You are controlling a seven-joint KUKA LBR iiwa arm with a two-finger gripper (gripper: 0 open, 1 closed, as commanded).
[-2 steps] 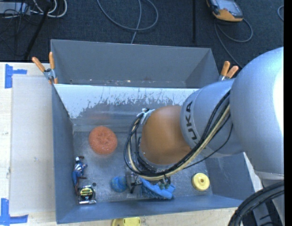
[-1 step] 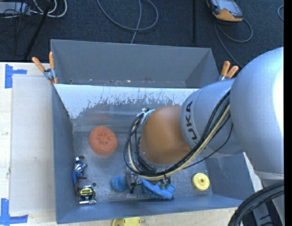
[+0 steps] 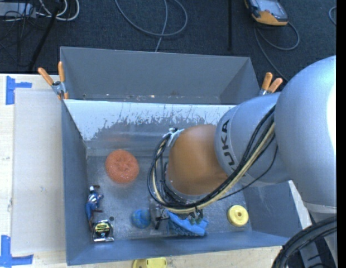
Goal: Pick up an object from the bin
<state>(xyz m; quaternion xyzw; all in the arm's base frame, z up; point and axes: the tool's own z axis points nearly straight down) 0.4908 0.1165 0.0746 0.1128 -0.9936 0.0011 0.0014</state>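
Observation:
My gripper [image 3: 160, 216] is low at the front of the bin, mostly hidden under the arm's wrist. Just left of it, a small round blue thing [image 3: 140, 218] lies on the bin floor, close to or touching the gripper. Immediately to the right, a blue bristly thing [image 3: 187, 225], brush-like, lies along the front wall, partly under the wrist. I cannot make out whether anything sits in the gripper.
An orange round disc [image 3: 121, 166] lies at the left middle. At the front left are a small blue clip-like thing [image 3: 94, 203] and a black-and-yellow tape measure [image 3: 102, 229]. A yellow round cap-like thing [image 3: 238, 215] sits front right. The arm covers the bin's right half.

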